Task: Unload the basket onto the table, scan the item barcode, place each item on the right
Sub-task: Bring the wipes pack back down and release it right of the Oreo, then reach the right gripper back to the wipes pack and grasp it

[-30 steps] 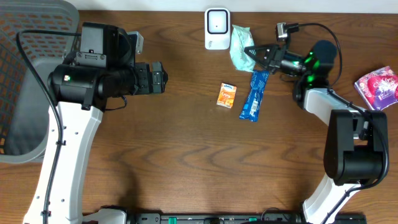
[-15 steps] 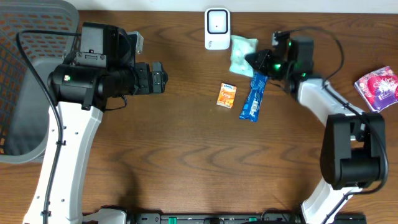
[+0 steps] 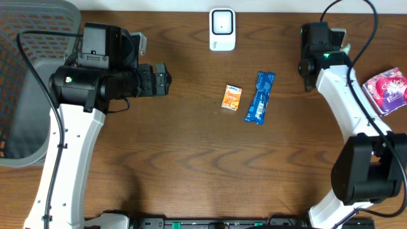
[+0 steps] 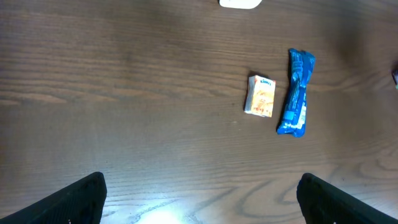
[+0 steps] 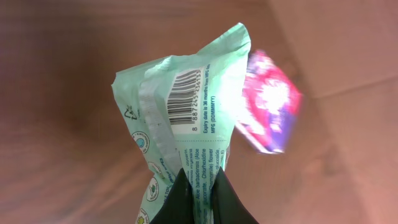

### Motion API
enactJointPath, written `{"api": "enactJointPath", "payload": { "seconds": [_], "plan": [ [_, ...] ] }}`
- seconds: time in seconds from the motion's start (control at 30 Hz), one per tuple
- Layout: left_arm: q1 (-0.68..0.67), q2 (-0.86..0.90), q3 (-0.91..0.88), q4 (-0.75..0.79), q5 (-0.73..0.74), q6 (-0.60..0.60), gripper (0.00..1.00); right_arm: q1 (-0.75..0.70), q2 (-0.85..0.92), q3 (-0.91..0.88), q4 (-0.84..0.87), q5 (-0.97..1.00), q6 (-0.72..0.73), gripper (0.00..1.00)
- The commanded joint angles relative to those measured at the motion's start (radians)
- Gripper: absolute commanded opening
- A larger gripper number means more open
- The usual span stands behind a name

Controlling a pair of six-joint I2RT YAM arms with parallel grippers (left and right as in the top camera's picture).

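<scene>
Green packet [image 5: 180,118] is gripped by one end in the closed right hand [image 5: 198,193], far right over the bench [image 3: 191,165]. Packet [image 5: 185,93] should be let go there, away from the white scanner [image 3: 222,28]. Left hand [image 4: 202,198] is wide open and empty.

table [image 3: 191,165]: dark wood grain | wall [image 3: 159,5]: pale strip | basket [image 3: 22,121]: grey mesh, left

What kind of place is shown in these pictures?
Probably a mock shop checkout: a white scanner at the far edge of the table, an orange packet and a blue packet before it, a grey basket at the left, and a green pack with a barcode in the right gripper.
</scene>
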Motion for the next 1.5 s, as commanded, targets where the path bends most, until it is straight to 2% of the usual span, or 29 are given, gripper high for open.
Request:
{"api": "enactJointPath", "payload": {
  "seconds": [0.0, 0.37, 0.43, 0.47, 0.5, 0.53, 0.63, 0.7, 0.77, 0.97, 1.03, 1.13, 1.23, 1.3, 1.37, 1.47],
  "plan": [
    [0.002, 0.002, -0.002, -0.002, -0.010, -0.002, 0.98, 0.003, 0.063, -0.065, 0.008, 0.180, -0.021, 0.01],
    [0.003, 0.002, -0.002, -0.002, -0.010, -0.002, 0.98, 0.100, 0.315, -0.091, 0.030, 0.177, -0.021, 0.04],
    [0.003, 0.002, -0.002, -0.002, -0.010, -0.002, 0.98, 0.125, 0.338, -0.091, 0.023, 0.176, -0.020, 0.11],
    [0.003, 0.002, -0.002, -0.002, -0.010, -0.002, 0.98, 0.135, 0.340, -0.091, 0.023, 0.176, -0.019, 0.18],
    [0.003, 0.002, -0.002, -0.002, -0.010, -0.002, 0.98, 0.156, 0.339, -0.089, 0.023, 0.176, -0.003, 0.31],
    [0.003, 0.002, -0.002, -0.002, -0.010, -0.002, 0.98, 0.172, 0.334, -0.085, 0.023, 0.174, 0.009, 0.39],
    [0.002, 0.002, -0.002, -0.002, -0.010, -0.002, 0.98, 0.225, 0.320, -0.056, 0.013, 0.049, 0.018, 0.43],
    [0.003, 0.002, -0.002, -0.002, -0.010, -0.002, 0.98, 0.250, 0.318, 0.022, -0.055, -0.093, 0.078, 0.54],
    [0.002, 0.002, -0.002, -0.002, -0.010, -0.002, 0.98, 0.246, 0.318, 0.084, -0.111, -0.160, 0.115, 0.54],
    [0.002, 0.002, -0.002, -0.002, -0.010, -0.002, 0.98, 0.144, 0.300, 0.394, -0.417, -0.392, 0.129, 0.61],
    [0.003, 0.002, -0.002, -0.002, -0.010, -0.002, 0.98, 0.085, 0.300, 0.444, -0.470, -0.428, 0.106, 0.69],
    [0.002, 0.002, -0.002, -0.002, -0.010, -0.002, 0.98, -0.017, 0.300, 0.448, -0.478, -0.541, 0.017, 0.71],
    [0.003, 0.002, -0.002, -0.002, -0.010, -0.002, 0.98, -0.146, 0.300, 0.419, -0.454, -0.756, -0.098, 0.76],
    [0.003, 0.002, -0.002, -0.002, -0.010, -0.002, 0.98, -0.286, 0.301, 0.380, -0.443, -1.014, -0.219, 0.75],
    [0.003, 0.002, -0.002, -0.002, -0.010, -0.002, 0.98, -0.379, 0.301, 0.341, -0.426, -1.094, -0.264, 0.72],
    [0.003, 0.002, -0.002, -0.002, -0.010, -0.002, 0.98, -0.470, 0.301, 0.275, -0.376, -1.100, -0.290, 0.70]
  ]
}}
